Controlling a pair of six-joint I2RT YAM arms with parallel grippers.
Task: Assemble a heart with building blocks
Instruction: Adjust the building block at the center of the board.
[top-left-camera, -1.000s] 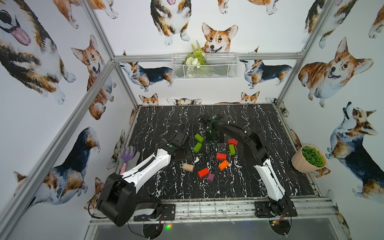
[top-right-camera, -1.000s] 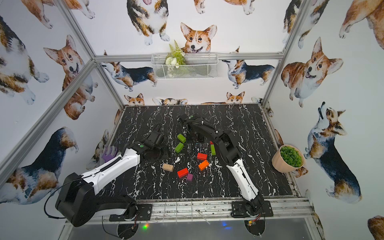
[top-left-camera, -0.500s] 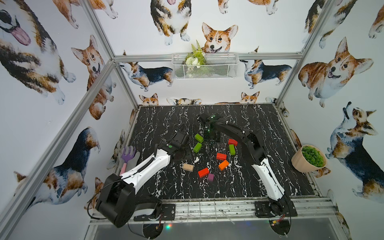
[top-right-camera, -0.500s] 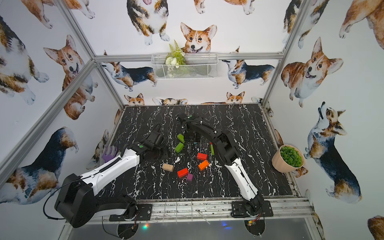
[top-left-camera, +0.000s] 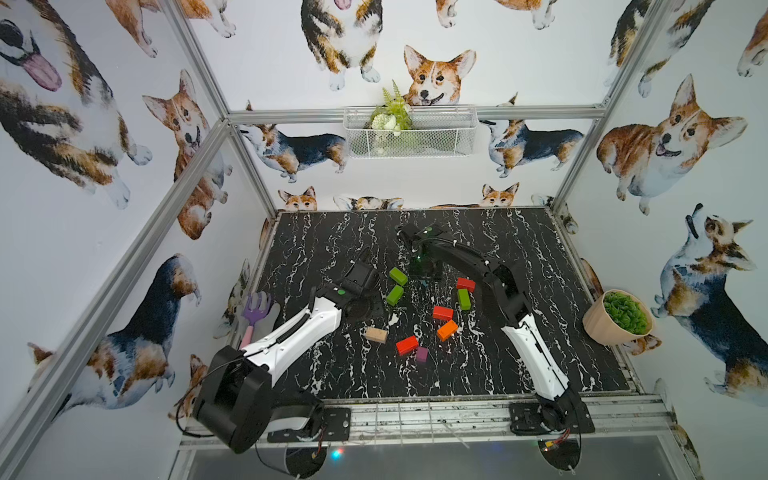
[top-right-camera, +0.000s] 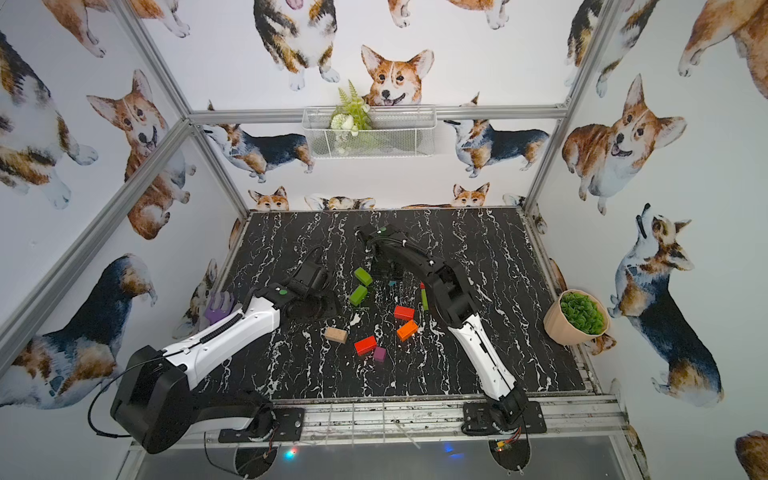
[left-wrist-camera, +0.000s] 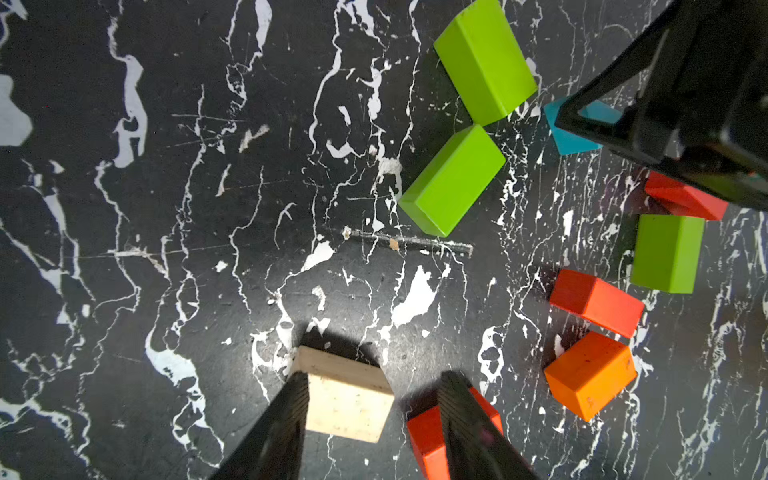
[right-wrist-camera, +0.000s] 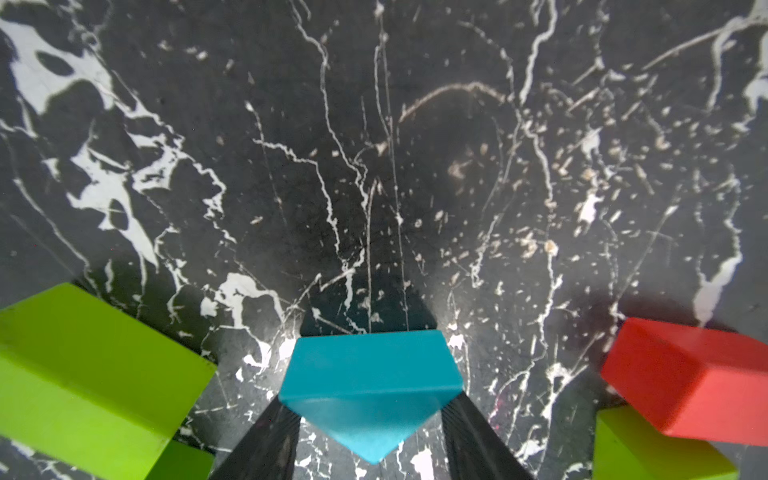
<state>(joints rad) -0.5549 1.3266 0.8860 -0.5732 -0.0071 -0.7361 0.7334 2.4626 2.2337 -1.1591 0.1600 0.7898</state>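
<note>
Table (top-left-camera: 519, 365) black marble, blocks (top-left-camera: 442, 312) in a loose ring mid-table, purple cube (top-left-camera: 421, 354) nearest. Left gripper (left-wrist-camera: 376, 376) jaws apart, empty, above beige block (left-wrist-camera: 349, 399). Right gripper (right-wrist-camera: 370, 411) clamped on teal triangle (right-wrist-camera: 370, 374) at ring's far end. Corgi walls (top-left-camera: 457, 183), wire basket (top-left-camera: 411, 137) behind. Versus a second ago: right jaws narrower, blocks unmoved

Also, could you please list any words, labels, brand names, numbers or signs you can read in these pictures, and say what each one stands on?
None: no readable text shows in any view.
The building blocks, including the teal triangle and the beige brick, have plain faces.
The left arm bears only a green dot.
The plant pot, wire basket and corgi wallpaper carry no writing.
</note>
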